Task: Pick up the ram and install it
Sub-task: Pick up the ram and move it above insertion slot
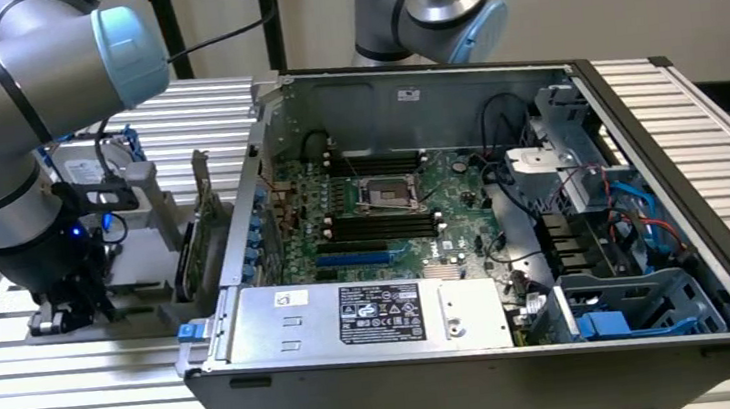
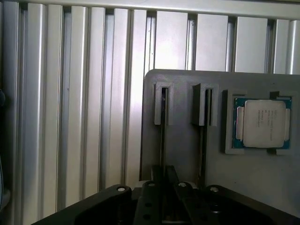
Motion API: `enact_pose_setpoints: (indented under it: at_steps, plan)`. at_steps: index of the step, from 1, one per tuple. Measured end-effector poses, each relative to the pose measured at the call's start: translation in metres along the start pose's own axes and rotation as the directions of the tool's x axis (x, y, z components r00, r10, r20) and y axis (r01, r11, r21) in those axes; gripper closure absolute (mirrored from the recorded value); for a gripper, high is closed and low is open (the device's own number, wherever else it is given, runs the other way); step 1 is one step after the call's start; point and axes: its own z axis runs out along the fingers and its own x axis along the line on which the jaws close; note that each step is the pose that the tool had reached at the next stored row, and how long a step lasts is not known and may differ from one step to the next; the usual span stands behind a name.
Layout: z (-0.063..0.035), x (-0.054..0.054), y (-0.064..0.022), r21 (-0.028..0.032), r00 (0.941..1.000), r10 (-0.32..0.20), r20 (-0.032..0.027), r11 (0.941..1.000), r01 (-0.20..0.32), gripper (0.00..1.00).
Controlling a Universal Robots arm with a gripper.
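Fingers [image 2: 157, 177] pinch the ram [image 2: 162, 140] upright in the grey holder [image 2: 187, 154]'s edge slot, slatted table [image 2: 84, 117] beside

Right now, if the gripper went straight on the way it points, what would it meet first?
Probably the grey holder, at the narrow slot directly ahead of the gripper. The dark strip in that slot may be the ram's edge; I cannot tell.

A slatted aluminium table [image 1: 72, 368] carried an open computer case [image 1: 489, 378]. Beside the case, a grey holder plate [image 2: 262, 178] lay flat on the slats.
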Motion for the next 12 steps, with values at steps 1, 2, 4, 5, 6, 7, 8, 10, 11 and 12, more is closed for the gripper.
enact_pose_setpoints:
  at_steps: [1, 2, 4, 5, 6, 7, 8, 10, 11, 12]
  plan:
    - [0.0000, 0.0000, 0.0000, 0.0000, 1.0000, 0.000, -0.0001, 1.0000, 0.000, 0.82]
    - [0.0000, 0.0000, 0.0000, 0.0000, 1.0000, 0.000, 0.0000, 1.0000, 0.000, 0.85]
    - [0.0000, 0.0001, 0.0000, 0.0000, 1.0000, 0.000, 0.0000, 1.0000, 0.000, 0.86]
    - [0.0000, 0.0001, 0.0000, 0.0001, 1.0000, 0.000, 0.0000, 1.0000, 0.000, 0.86]
    - [0.0000, 0.0001, 0.0000, 0.0000, 1.0000, 0.001, 0.0000, 1.0000, -0.001, 0.86]
    - [0.0000, 0.0001, 0.0000, 0.0000, 1.0000, 0.001, 0.0000, 1.0000, -0.001, 0.86]
    - [0.0000, 0.0001, 0.0000, 0.0000, 1.0000, 0.001, 0.0000, 1.0000, -0.001, 0.86]
    - [0.0000, 0.0001, 0.0000, 0.0001, 1.0000, 0.001, 0.0000, 1.0000, -0.001, 0.86]
    - [0.0000, 0.0001, 0.0000, 0.0000, 1.0000, 0.001, 0.0000, 1.0000, -0.001, 0.86]
    - [0.0000, 0.0001, 0.0000, 0.0001, 1.0000, 0.001, 0.0001, 1.0000, -0.001, 0.86]
